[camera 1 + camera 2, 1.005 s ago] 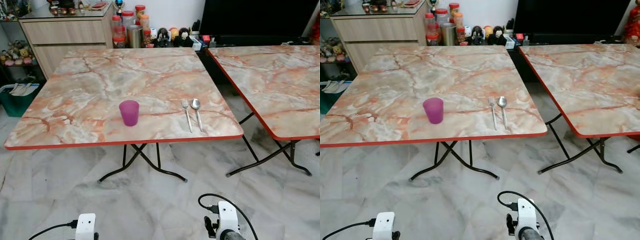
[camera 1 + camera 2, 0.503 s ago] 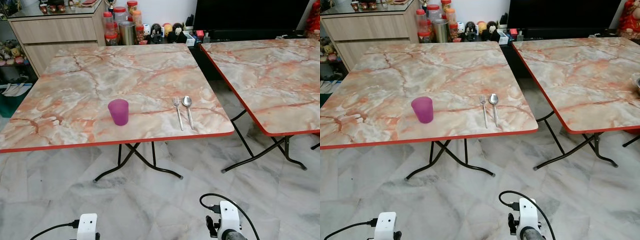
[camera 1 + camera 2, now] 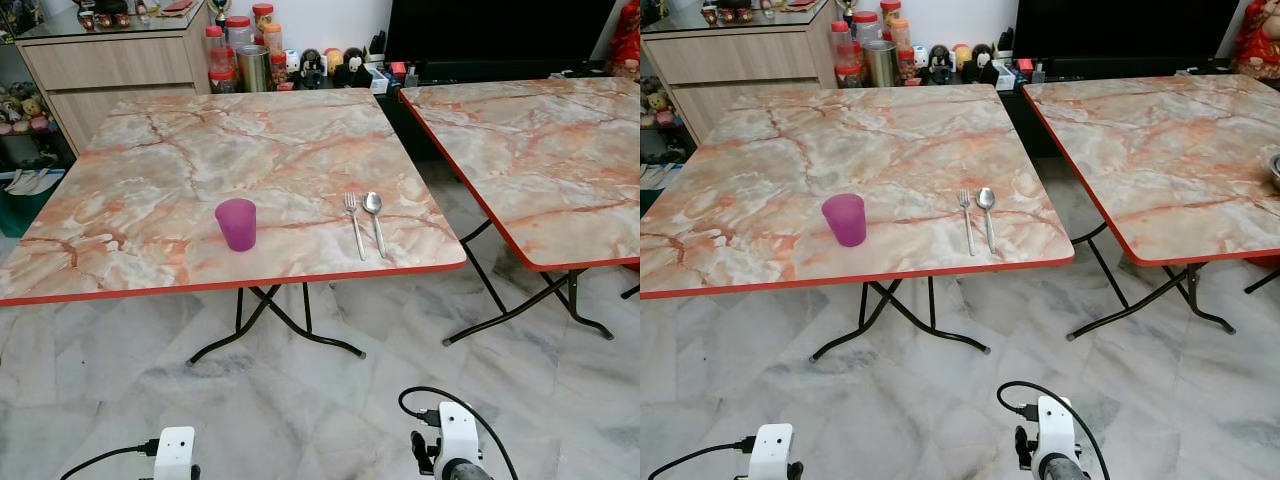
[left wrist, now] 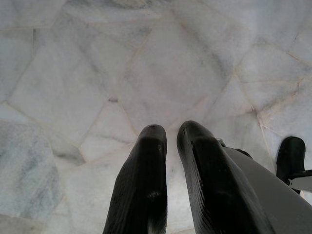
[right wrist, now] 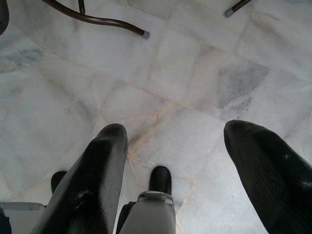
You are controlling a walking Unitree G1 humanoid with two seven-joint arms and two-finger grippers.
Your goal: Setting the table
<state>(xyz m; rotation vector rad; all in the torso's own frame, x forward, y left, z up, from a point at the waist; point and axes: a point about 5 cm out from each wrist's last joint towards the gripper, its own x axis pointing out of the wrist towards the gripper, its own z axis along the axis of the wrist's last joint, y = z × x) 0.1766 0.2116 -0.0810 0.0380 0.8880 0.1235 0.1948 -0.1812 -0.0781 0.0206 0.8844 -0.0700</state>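
Observation:
A purple cup (image 3: 237, 223) stands on the near marble-patterned table (image 3: 200, 160), close to its front edge. To its right lie a fork (image 3: 355, 224) and a spoon (image 3: 375, 220), side by side. Both arms hang low over the floor in front of the table. My left gripper (image 4: 168, 134) is shut and holds nothing, pointing at the tiles. My right gripper (image 5: 175, 134) is open and holds nothing, also above the floor. The wrists (image 3: 173, 452) (image 3: 452, 448) show at the bottom of the eye views.
A second marble table (image 3: 540, 150) stands to the right, with a narrow gap between the two. Its right edge carries the rim of a metal bowl (image 3: 1274, 166). A wooden cabinet (image 3: 120, 70), jars (image 3: 240, 55) and figurines line the back wall. Folding table legs (image 3: 275, 320) stand on the tiled floor.
The camera has shifted, so the whole scene sits a little further left and higher than a second ago. The cup, fork and spoon have not moved on the table.

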